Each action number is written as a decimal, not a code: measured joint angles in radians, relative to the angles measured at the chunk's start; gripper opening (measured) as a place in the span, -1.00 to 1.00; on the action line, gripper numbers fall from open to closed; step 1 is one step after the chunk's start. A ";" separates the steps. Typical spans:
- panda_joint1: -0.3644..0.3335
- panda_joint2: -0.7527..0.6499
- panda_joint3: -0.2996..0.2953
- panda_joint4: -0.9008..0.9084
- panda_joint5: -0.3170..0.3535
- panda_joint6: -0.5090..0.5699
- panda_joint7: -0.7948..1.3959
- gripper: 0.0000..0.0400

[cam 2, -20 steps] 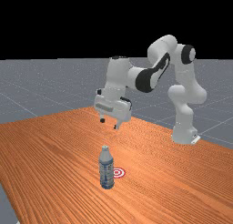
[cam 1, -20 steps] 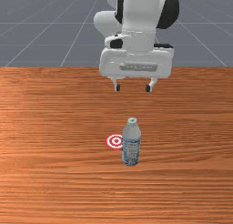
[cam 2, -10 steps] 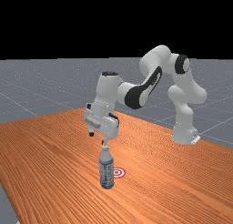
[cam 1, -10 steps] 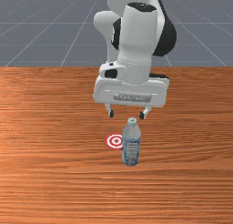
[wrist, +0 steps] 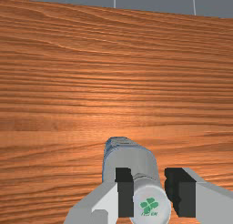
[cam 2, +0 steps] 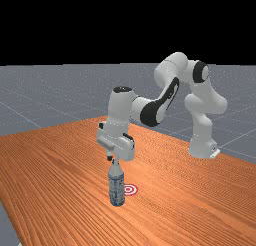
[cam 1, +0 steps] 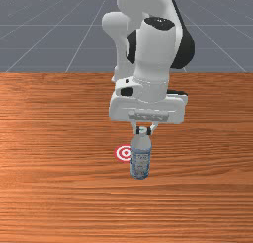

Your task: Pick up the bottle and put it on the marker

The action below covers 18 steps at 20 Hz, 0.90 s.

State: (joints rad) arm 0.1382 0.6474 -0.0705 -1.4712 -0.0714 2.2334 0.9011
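- The white-and-grey Panda arm [cam 1: 155, 44] shifts toward the front view's right, its fingers [wrist: 125, 193] drawing together at the bottle's top; the bottle leans slightly compared with half a second ago.
- A grey floor [cam 1: 49, 29] ruled with pale lines stretches behind, under a black backdrop [cam 2: 125, 25].
- The orange-brown table [cam 1: 59, 187] shows streaked grain.
- The gripper [cam 1: 143, 131] clasps the bottle [cam 1: 140, 160] high, near its cap [wrist: 152, 190]; a straight, slow lift should limit swinging. Whether the base is off the wood cannot be told.
- The red-and-white marker [cam 1: 123, 153] sits just beside, toward the front view's left, partly hidden. A short carry, a base lowered upright over the rings and a gentle release would likely serve best.
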 joint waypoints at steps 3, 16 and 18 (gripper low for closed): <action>0.007 -0.034 -0.009 -0.007 -0.010 -0.031 0.013 -0.54; 0.027 -0.144 -0.037 -0.118 -0.061 -0.117 0.032 0.55; 0.028 -0.144 -0.036 -0.124 -0.063 -0.110 0.032 0.84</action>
State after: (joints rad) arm 0.1663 0.5031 -0.1067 -1.5951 -0.1344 2.1231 0.9331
